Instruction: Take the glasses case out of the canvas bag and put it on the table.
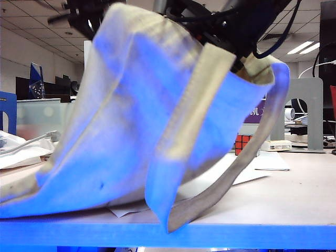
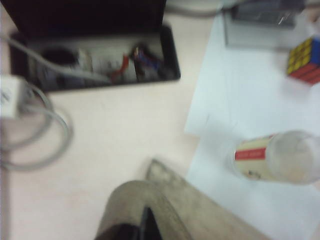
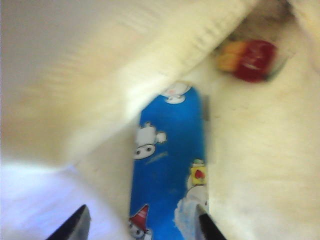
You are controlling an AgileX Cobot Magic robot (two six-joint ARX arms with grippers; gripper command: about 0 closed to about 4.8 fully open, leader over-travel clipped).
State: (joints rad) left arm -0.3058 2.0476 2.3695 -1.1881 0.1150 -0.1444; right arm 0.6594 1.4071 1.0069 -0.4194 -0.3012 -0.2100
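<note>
Right pincer (image 3: pixel 140 227) is inside the bag (image 1: pixel 157 105), fingers open around the blue case (image 3: pixel 170 150), while the shut left pincer (image 2: pixel 145 225) lifts its fabric off the tabletop (image 1: pixel 294 199); next, grip the case and draw it out carefully.

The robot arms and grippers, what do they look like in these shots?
In the exterior view both arms are black, blurred machinery above the canvas bag, with dark cables looping off the right one. The left gripper shows as dark fingers pressed close together. The right gripper shows two slim, dark, pointed fingertips set apart. No markings can be made out; every view is blurred.
</note>
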